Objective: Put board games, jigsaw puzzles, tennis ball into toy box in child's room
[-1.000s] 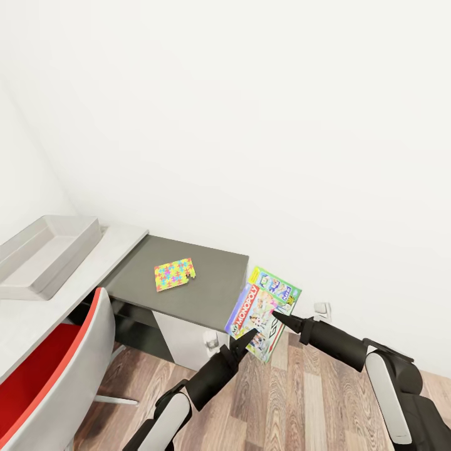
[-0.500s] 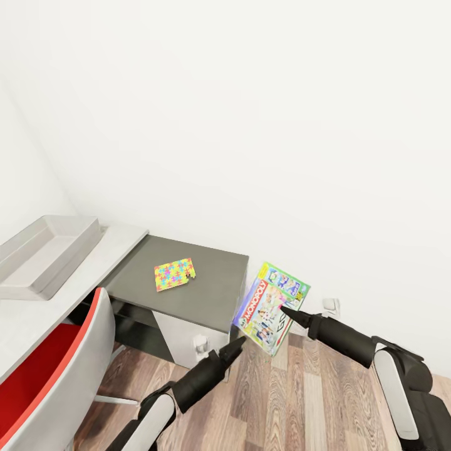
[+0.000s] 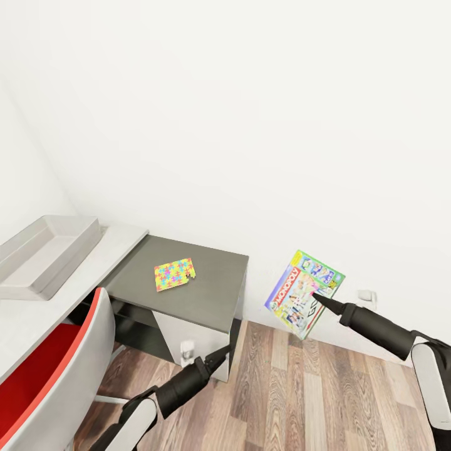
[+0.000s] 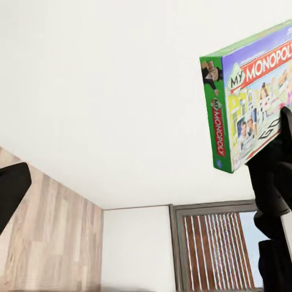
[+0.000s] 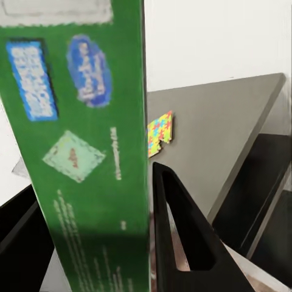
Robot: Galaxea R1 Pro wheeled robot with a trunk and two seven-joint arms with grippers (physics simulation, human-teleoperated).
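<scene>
Monopoly board game (image 3: 304, 293) | pinched on edge by your right gripper (image 3: 315, 297), in mid-air beside dark cabinet (image 3: 207, 294) | left gripper (image 3: 225, 354): state unclear | risk: thin grip, box may pivot or drop during carry to toy box (image 3: 44, 254).

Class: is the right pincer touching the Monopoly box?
Touching. In the right wrist view the Monopoly box sits clamped between the right pincer fingers, its green edge pressed against them.

Both arms (image 3: 376, 326) have glossy black tapered forearms, white upper segments and black pointed fingers (image 5: 182, 237).
</scene>
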